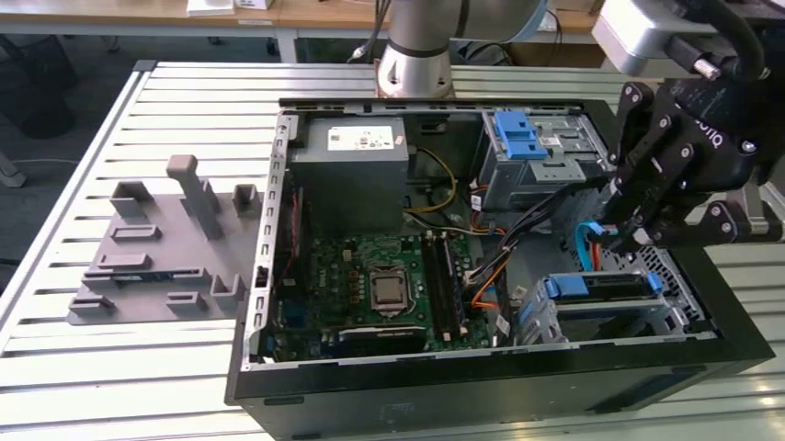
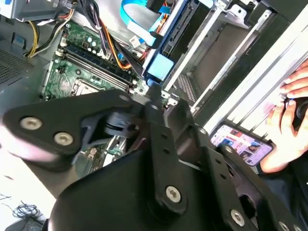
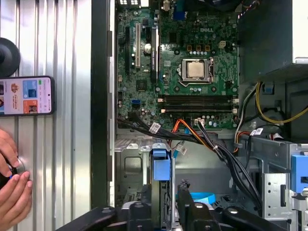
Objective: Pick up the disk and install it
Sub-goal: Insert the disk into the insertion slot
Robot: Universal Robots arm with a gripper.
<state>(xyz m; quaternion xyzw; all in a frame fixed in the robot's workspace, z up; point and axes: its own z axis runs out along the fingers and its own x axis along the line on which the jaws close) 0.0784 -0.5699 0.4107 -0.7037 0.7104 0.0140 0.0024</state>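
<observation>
In the exterior view, the open case lies on the slatted tabletop, with a grey fixture beside it on the exterior view's left. The disk sits in a metal cage at the case's corner on the exterior view's right, and the gripper hangs just above it.

The second wrist view adds what lies outside the case: a phone on the tabletop and a hand near it. The gripper points at the disk's blue end.

In the first wrist view the fingers stand apart, with the disk seen in the gap. I cannot tell if they touch it. The board lies beyond.
</observation>
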